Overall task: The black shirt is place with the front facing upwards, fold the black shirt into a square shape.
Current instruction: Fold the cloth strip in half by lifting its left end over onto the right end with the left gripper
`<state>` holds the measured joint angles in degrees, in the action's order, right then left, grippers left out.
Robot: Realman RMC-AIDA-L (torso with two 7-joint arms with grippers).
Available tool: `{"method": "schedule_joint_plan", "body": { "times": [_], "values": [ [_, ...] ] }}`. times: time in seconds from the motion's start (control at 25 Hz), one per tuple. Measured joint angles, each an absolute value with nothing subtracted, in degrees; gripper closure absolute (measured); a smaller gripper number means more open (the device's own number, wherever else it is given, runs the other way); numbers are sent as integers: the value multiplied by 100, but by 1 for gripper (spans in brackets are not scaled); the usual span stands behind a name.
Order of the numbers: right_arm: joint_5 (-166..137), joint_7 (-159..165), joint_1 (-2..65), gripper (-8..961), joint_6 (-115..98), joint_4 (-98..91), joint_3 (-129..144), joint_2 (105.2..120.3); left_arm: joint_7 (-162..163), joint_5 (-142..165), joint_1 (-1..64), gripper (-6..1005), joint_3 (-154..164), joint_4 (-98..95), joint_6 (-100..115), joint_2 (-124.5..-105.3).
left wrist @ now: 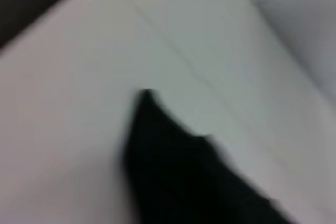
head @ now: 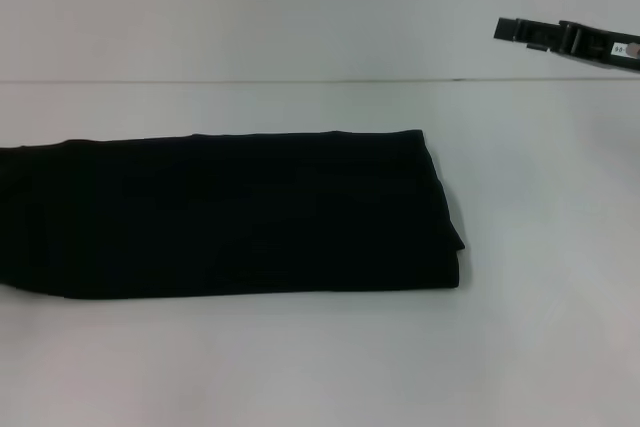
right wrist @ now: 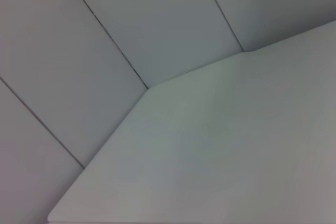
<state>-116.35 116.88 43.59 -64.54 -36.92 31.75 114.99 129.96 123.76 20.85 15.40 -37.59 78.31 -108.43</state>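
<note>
The shirt lies flat on the white table as a long, folded black band, its length running along the table from the left edge, where it passes out of the head view, to a point right of the middle. Its right end is a fairly straight fold with a small corner poking out low on that side; no lettering or label shows on the upper face. The right gripper hangs in the air over the far right part of the table, well apart from the shirt and touching nothing; its fingers seem pressed together. The left wrist view shows a blurred pointed corner of the shirt on the table. The left gripper itself is in no view.
</note>
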Motion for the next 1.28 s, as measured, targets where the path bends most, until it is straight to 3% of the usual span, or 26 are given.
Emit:
{"method": "schedule_joint_plan", "body": {
  "times": [0.12,0.28,0.4,0.52,0.68,0.88,1.12,1.28],
  "values": [
    [-11631,11659,4268,205,-6483,-3702,3137,11466,12933,11940,2436,987,1542,-3729,8602,-10979],
    [-11568,11657,4088,206,-6534,-3769,3093,11341,12713,11536,3453,983,1690,-3656,9284,-11638],
    [-11442,11646,3914,206,-6649,-3787,3080,11135,12409,11521,4220,968,2042,-3273,8981,-12137],
    [-11373,11511,3713,206,-6935,-3796,3043,10831,11868,11505,4924,952,2290,-2259,8129,-12410],
    [-11351,11409,3603,206,-7030,-3828,3006,10709,10948,11313,5348,932,2124,-555,6889,-12440],
    [-11399,11290,3570,206,-7019,-3841,3046,10667,8786,11016,5085,907,866,1157,5605,-12472],
    [-11848,11500,3799,206,-6970,-3782,3242,10697,7775,11175,4586,876,385,1409,6722,-12463],
    [-12453,12094,4086,206,-6961,-3694,3434,10685,7758,11636,4390,732,407,964,8107,-12428]
  ]
}}
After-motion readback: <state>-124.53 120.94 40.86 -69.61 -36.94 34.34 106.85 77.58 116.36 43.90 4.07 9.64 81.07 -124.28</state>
